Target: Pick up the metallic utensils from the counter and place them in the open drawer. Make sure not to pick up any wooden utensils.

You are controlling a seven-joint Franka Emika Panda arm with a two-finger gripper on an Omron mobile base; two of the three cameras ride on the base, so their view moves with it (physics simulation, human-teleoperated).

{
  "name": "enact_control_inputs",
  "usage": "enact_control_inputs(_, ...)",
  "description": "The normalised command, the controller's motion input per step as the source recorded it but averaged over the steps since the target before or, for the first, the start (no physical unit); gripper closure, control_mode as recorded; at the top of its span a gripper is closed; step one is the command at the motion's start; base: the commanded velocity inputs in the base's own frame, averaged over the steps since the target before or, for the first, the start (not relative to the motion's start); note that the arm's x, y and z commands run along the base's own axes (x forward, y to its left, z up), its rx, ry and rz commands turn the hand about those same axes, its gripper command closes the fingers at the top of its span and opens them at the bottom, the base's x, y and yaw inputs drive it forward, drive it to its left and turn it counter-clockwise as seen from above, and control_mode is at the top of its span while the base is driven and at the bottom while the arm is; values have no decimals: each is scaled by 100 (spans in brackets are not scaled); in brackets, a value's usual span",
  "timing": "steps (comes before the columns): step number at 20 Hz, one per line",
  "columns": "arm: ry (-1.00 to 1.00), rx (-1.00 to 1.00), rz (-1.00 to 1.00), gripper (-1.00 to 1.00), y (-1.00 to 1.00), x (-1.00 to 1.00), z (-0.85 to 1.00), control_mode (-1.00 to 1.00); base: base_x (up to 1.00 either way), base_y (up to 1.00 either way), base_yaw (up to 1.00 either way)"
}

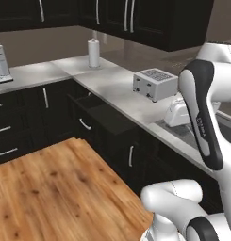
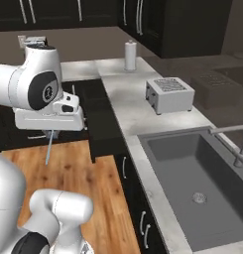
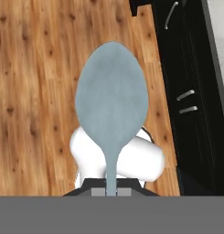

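Gripper [image 2: 49,131] jaws are pressed together on the spoon [image 2: 48,148], pinching its handle. From the right base view the spoon hangs straight down below the hand over the wooden floor [image 2: 88,168]; the open drawer [image 2: 100,121] lies just beyond and to the side of the hand, at about the level of the hanging spoon, its dark cavity pulled out from under the counter [image 2: 128,111]. From the left base view the drawer [image 1: 105,117] juts from the cabinet run, with free floor before it. In the hand view the spoon [image 3: 111,109] runs lengthwise away from the fingertips, bowl farthest out — floor [image 3: 35,91] behind it, black cabinet fronts [image 3: 191,91] to one side. Judged ahead: carry sideways over the drawer front, keeping the bowl clear of its edge
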Motion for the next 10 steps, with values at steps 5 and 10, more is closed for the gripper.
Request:
enact_control_inputs(5,0,0,0,100,0,0,0,100,29,0,14)
enact_control_inputs(10,0,0,0,100,0,0,0,100,55,0,18)
